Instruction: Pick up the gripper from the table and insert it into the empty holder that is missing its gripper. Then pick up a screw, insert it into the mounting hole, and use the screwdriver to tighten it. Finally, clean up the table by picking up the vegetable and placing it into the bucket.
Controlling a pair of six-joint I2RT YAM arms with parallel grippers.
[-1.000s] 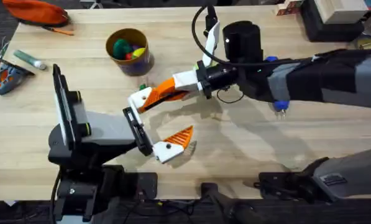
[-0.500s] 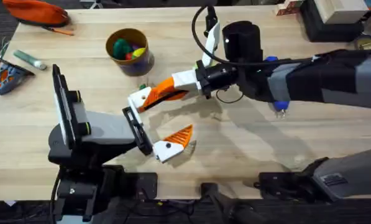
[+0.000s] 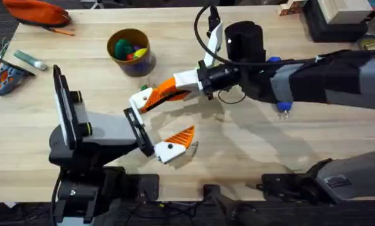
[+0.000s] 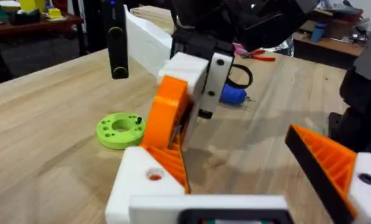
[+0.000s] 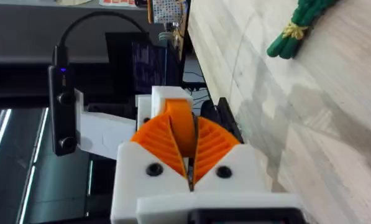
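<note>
Overhead, I see my right gripper point(image 3: 154, 97), white mounts with orange ribbed pads, reached across mid-table, its fingers pinched together with nothing between them. It presses against the white angular plastic holder point(image 3: 139, 100) of my left gripper point(image 3: 152, 125), whose fingers are spread wide with nothing between them. Just beyond the holder lies the slender dark-green toy vegetable point(image 5: 297, 25) on the wooden table point(image 3: 237, 144). Farther back stands the round yellow-rimmed bucket point(image 3: 130, 51). Beside the right arm peeks the blue screwdriver point(image 3: 282, 108).
</note>
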